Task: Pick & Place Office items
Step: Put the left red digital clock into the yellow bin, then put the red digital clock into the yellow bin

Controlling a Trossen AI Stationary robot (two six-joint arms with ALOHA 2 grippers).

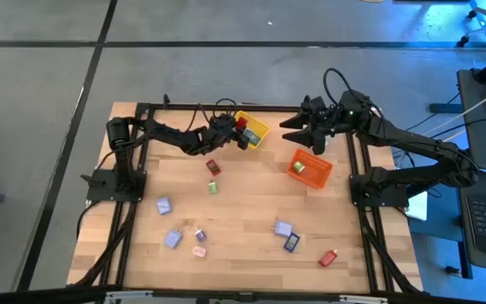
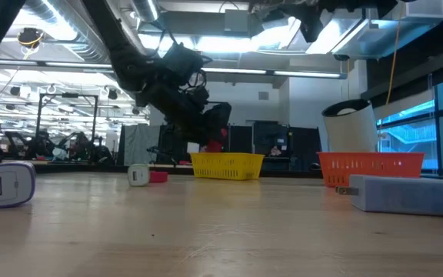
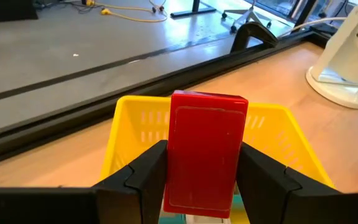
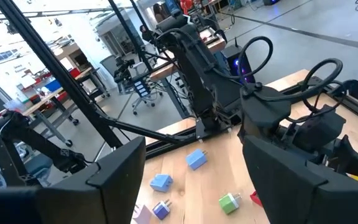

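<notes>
Left gripper (image 3: 204, 180) clamps a red block (image 3: 205, 155) between both fingers and holds it over the yellow bin (image 3: 126, 134), at the bin's near edge in the left wrist view; in the high view the red block (image 1: 241, 125) sits at the yellow bin (image 1: 256, 129). Right gripper (image 1: 300, 131) hangs above the table beyond the orange bin (image 1: 310, 168), fingers spread wide, empty. Remaining small pieces lie scattered across the wooden table (image 1: 251, 203): lavender block (image 1: 283, 229), dark blue block (image 1: 291, 243), red piece (image 1: 327, 257), green piece (image 1: 213, 187).
</notes>
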